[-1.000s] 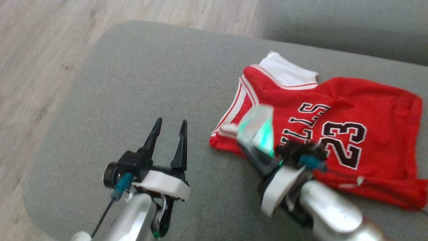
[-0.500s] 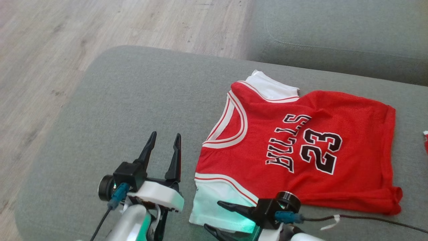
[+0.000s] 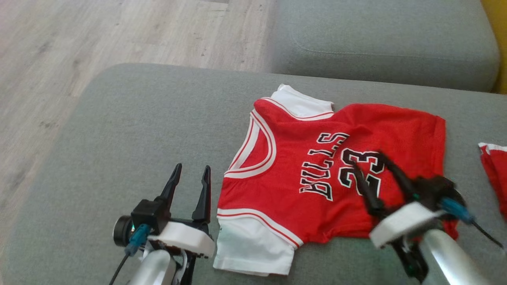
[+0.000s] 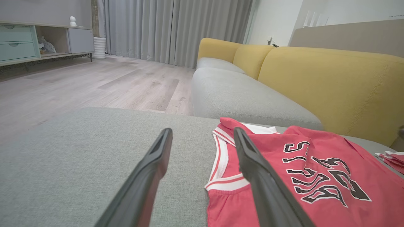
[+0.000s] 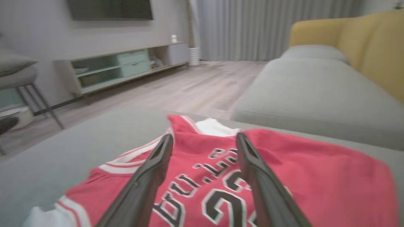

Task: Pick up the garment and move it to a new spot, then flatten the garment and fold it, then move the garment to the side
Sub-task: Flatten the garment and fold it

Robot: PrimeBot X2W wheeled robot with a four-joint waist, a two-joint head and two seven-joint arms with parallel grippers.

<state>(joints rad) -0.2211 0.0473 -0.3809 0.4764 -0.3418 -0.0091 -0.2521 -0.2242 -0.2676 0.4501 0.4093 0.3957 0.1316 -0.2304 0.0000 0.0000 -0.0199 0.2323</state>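
The jersey [image 3: 317,174] lies on the grey cushion [image 3: 138,130], left gripper [image 3: 191,169] beside it, right gripper [image 3: 368,160] over it, both with fingers spread apart.

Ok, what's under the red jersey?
The grey cushion, with white fabric poking out at two edges. Anything else beneath the red jersey is covered.

Jersey [image 3: 285,174]: one
Other red garment [image 3: 494,166]: one
Grippers: two, left gripper [image 3: 192,167], right gripper [image 3: 368,159]
Grey cushions: two, near cushion [image 3: 138,130], far cushion [image 3: 376,43]
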